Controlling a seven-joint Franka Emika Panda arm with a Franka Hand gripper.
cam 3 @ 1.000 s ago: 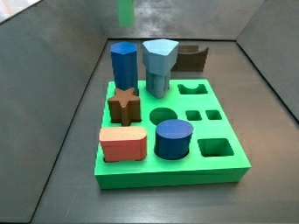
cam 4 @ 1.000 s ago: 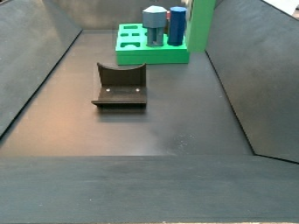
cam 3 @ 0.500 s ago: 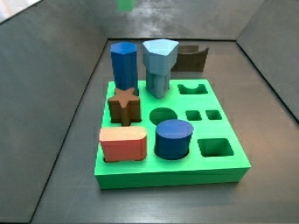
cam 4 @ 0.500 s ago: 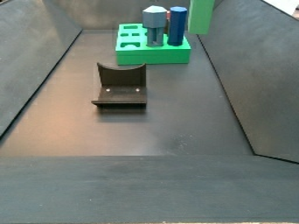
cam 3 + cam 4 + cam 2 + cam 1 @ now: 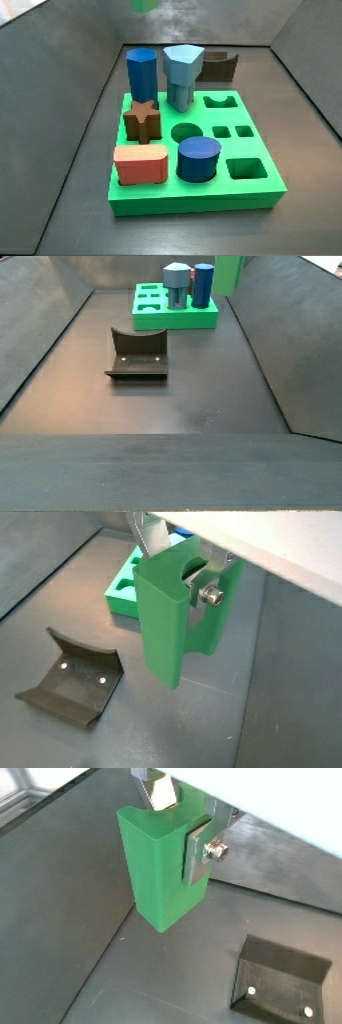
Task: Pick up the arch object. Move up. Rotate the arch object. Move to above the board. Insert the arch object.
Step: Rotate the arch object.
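The gripper (image 5: 181, 828) hangs high above the dark floor, its flat silver fingers (image 5: 197, 853) clamped on the upper part of the arch object (image 5: 160, 868), which hangs upright and clear of every surface. In both wrist views the piece is a tall, smooth, matte green block; in a wrist view (image 5: 181, 622) a notch shows as a recess in the face where the bolted finger plate (image 5: 201, 582) sits. The same view shows the board (image 5: 127, 587) below and behind the block, only a corner of the bright green slab with a hole visible, and the fixture (image 5: 70, 692), a dark L-shaped bracket with small screws, on the floor to one side. In a side view the board (image 5: 261, 190) lies flat with round and square holes open, carrying a blue hexagonal peg (image 5: 142, 75), a pale blue-grey peg (image 5: 181, 75), a brown star piece (image 5: 140, 120), a salmon block (image 5: 140, 165) and a blue cylinder (image 5: 199, 160); the dark brown fixture stands behind it. There the held block is only a green blur at the top edge (image 5: 144, 5). In a side view it appears as a green slab at the top edge (image 5: 233, 271), beside the board (image 5: 174, 318) and to the right of the fixture (image 5: 138, 353).
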